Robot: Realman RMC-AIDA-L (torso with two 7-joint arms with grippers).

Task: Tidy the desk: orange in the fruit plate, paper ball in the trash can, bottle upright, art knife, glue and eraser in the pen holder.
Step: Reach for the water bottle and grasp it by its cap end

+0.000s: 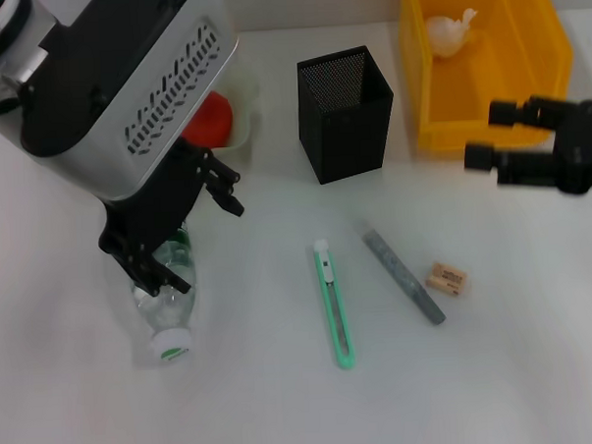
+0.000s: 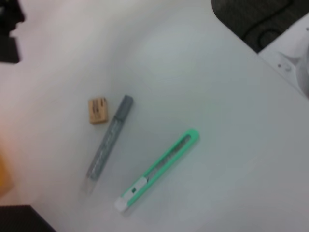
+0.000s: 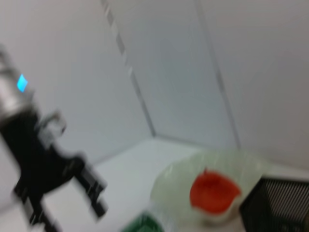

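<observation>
The bottle [image 1: 168, 304] lies near on the left. The knife [image 1: 333, 304], glue [image 1: 403, 275] and eraser [image 1: 447, 278] sit in a row to its right. The pen holder [image 1: 345, 114] stands behind them.

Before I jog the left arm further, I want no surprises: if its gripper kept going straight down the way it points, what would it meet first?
Most likely the bare white table between the bottle and the knife: in the head view the left gripper's gap sits to the right of the bottle, fingers spread. Its height above the table is unclear.
</observation>
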